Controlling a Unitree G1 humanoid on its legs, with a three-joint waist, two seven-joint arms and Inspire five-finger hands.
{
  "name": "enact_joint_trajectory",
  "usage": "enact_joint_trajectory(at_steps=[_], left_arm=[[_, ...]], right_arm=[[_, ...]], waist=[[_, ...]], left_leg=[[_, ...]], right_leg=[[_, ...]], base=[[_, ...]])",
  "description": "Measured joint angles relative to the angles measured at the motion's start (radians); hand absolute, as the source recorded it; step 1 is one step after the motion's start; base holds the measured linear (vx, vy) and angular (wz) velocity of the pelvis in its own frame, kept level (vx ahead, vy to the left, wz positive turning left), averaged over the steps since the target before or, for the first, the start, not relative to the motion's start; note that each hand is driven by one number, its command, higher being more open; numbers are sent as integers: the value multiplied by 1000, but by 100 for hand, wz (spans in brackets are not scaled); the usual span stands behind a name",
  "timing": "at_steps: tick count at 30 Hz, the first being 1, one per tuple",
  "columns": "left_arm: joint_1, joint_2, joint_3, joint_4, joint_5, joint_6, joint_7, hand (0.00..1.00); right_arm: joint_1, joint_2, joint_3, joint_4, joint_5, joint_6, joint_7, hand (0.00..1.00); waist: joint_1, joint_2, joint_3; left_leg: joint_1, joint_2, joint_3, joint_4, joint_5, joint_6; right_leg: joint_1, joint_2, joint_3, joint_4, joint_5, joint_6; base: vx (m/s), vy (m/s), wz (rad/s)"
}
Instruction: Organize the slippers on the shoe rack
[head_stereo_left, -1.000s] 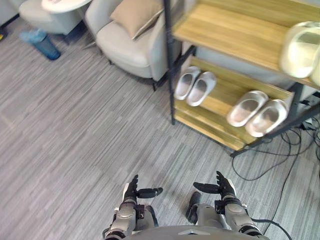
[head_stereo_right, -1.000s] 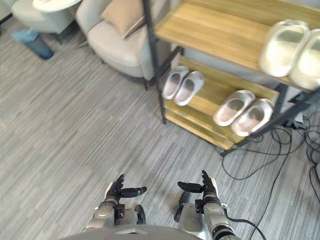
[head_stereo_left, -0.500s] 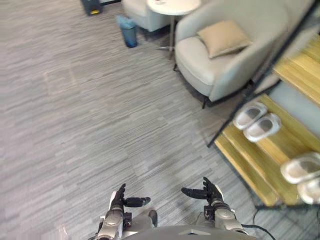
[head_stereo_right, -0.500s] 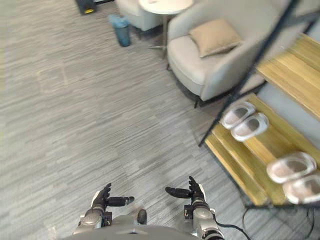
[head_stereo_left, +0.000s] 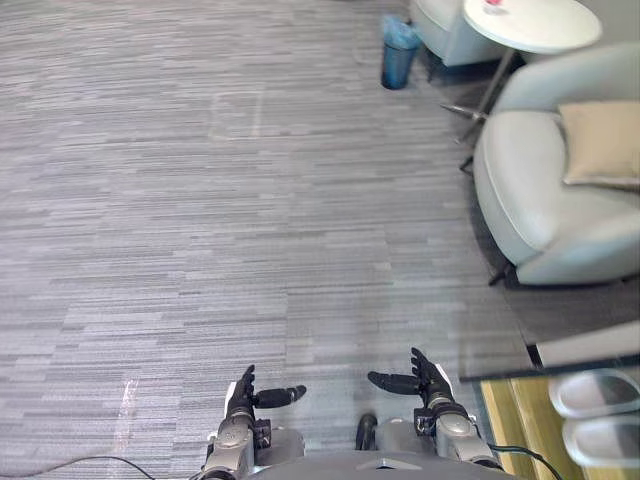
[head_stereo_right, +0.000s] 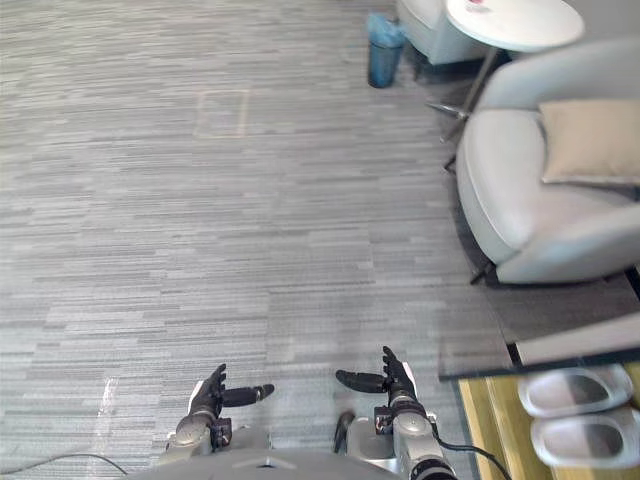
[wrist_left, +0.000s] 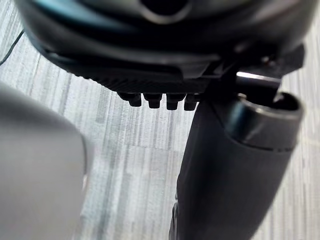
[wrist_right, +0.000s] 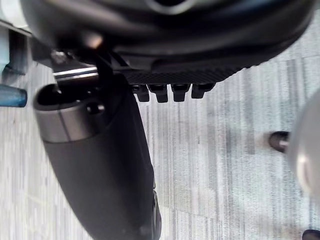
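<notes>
**Your view swings off the shoe rack; both hands are empty**

Compared with half a second ago, your camera has turned, not the furniture. Grey carpet (head_stereo_left: 200, 200) now spreads left of the armchair (head_stereo_left: 545, 210), and the shoe rack (head_stereo_left: 505, 425) is cut to a corner of low shelf on the near side of that chair. A round white table (head_stereo_left: 530, 22) stands just behind the armchair, a tan cushion (head_stereo_left: 603, 143) lies on its seat, the pair of pale slippers (head_stereo_right: 575, 390) sits side by side on the rack's shelf, and a blue bin (head_stereo_left: 399, 50) stands beyond. Left hand (head_stereo_left: 243, 392) and right hand (head_stereo_left: 425, 378) hover nearest you, fingers straight, thumbs facing.
</notes>
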Motion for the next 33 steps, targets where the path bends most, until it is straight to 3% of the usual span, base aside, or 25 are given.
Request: enact_joint_trajectory(at_steps=[2,4,5,6,7,8,11,12,13,14,15,16,17,18,20,21,22,24,26,27,28,29,30,31,33], left_arm=[[-9,12,-1,-13,1,0,-1,100],[-22,18,-3,-16,4,0,-1,100],[-23,18,-7,-18,9,0,-2,100],[-23,28,-12,-17,10,-1,-3,100],[-23,46,-12,-18,10,-1,1,100],[-24,58,-15,-13,10,0,3,100],[-18,60,-14,4,3,5,6,100],[-4,58,-11,4,4,6,2,100],[8,53,-15,6,6,7,-1,100],[9,55,-24,16,10,8,-2,100],[9,57,-28,23,13,9,-2,100],[12,58,-33,39,20,10,-2,100],[11,57,-33,43,21,10,-2,100],[13,53,-33,54,21,11,-3,100],[13,49,-33,54,21,14,-3,100],[13,45,-33,55,21,19,-4,100],[19,44,-35,64,22,22,-5,100],[18,31,-38,72,27,21,-12,100],[16,18,-37,71,41,22,-14,100],[12,16,-20,67,42,22,-18,100],[11,-1,20,42,41,22,-17,100],[17,-10,47,10,40,22,-16,100],[19,-12,61,-1,40,21,-15,100],[18,-11,73,-30,40,21,-15,100],[14,-12,71,-49,40,12,-14,100]], right_arm=[[-16,11,1,-3,0,-1,-2,100],[-18,10,1,-2,0,-1,-3,100],[-8,2,1,-2,0,-1,-4,100],[-8,8,3,12,0,1,-6,100],[-8,20,14,19,0,3,-8,100],[-17,31,14,27,0,3,-6,100],[-31,45,14,36,-1,10,-3,100],[-29,50,26,38,-3,10,-1,100],[-28,49,41,38,-3,10,3,100],[-29,49,50,38,-5,10,6,100],[-30,47,57,35,-14,10,8,100],[-30,45,72,23,-23,9,10,100],[-28,45,74,21,-23,7,11,100],[-27,44,80,20,-23,7,19,100],[-30,39,81,9,-22,-4,19,100],[-31,36,80,2,-21,-7,19,100],[-27,31,80,1,-22,-9,19,100],[-29,27,71,3,-22,-2,19,100],[-26,27,52,2,-22,1,18,100],[-5,28,52,-10,-22,11,17,100],[16,28,53,-41,-22,20,14,100],[25,35,53,-52,-22,22,8,100],[29,40,53,-57,-22,23,4,100],[37,52,53,-67,-21,23,0,100],[27,55,51,-70,-20,21,-3,100]], waist=[[1,-26,15],[6,-35,20],[10,-28,15],[22,-47,6],[21,-88,-11],[23,-102,-13],[32,-99,-13],[38,-93,-9],[32,-79,-2],[25,-79,-2],[17,-76,-1],[0,-61,6],[-9,-58,7],[-22,-49,8],[-25,-49,9],[-32,-56,10],[-42,-48,4],[-25,-29,-9],[-33,-16,-11],[-42,-11,-10],[-37,-5,-7],[-31,-4,-4],[-26,-5,-3],[-10,-22,-3],[6,-30,-8]], left_leg=[[-56,10,119,-71,-27,43],[-107,0,183,-190,-11,70],[-151,-19,224,-340,155,148],[-148,-32,234,-320,147,169],[-146,-71,231,-343,136,186],[-145,-91,222,-353,128,195],[-93,-100,217,-356,90,208],[-9,-115,216,-382,51,211],[81,-123,196,-437,31,206],[123,-132,180,-462,26,210],[159,-136,169,-483,22,210],[244,-134,131,-543,19,206],[269,-130,121,-562,19,206],[328,-117,90,-611,13,195],[358,-107,68,-639,0,173],[386,-100,39,-663,-19,145],[409,-90,5,-671,-36,130],[409,-63,-19,-651,-32,120],[386,-52,-52,-538,-20,90],[323,-37,-72,-348,-1,48],[210,4,-63,-67,32,-36],[142,48,-19,91,26,-37],[115,68,9,142,19,-28],[35,106,95,184,-1,10],[-52,109,151,85,-24,43]], right_leg=[[59,-16,-24,-35,0,7],[106,-29,-63,-50,-4,39],[150,-27,-103,-48,-22,83],[159,-42,-108,-47,-36,106],[155,-70,-119,-43,-27,121],[148,-80,-117,-26,3,139],[124,-105,-97,134,54,166],[81,-143,-78,347,116,151],[1,-193,-56,592,167,87],[-55,-203,-26,721,113,59],[-101,-197,-3,787,74,55],[-190,-153,26,822,5,43],[-220,-139,26,804,-15,39],[-324,-104,25,673,-46,39],[-396,-88,21,501,-33,54],[-420,-71,28,262,68,79],[-393,-57,25,241,142,35],[-399,-40,21,286,82,14],[-363,-49,-12,324,7,-5],[-300,-47,-38,294,-16,-9],[-211,-27,-60,237,-24,-15],[-139,-8,-64,189,-25,-17],[-104,-3,-65,164,-26,-18],[-4,1,-68,83,-26,-18],[63,-1,-64,11,-23,-13]], base=[[421,-35,34],[464,81,55],[448,113,53],[519,115,73],[447,81,62],[542,123,67],[506,168,38],[409,132,29],[483,119,37],[451,21,39],[532,3,62],[533,-49,61],[538,-82,84],[542,-121,69],[476,-142,59],[541,-182,72],[569,-191,70],[543,-191,26],[486,-181,41],[701,-264,67],[689,-255,63],[627,-218,39],[468,-135,22],[526,-123,12],[425,-25,-3]])
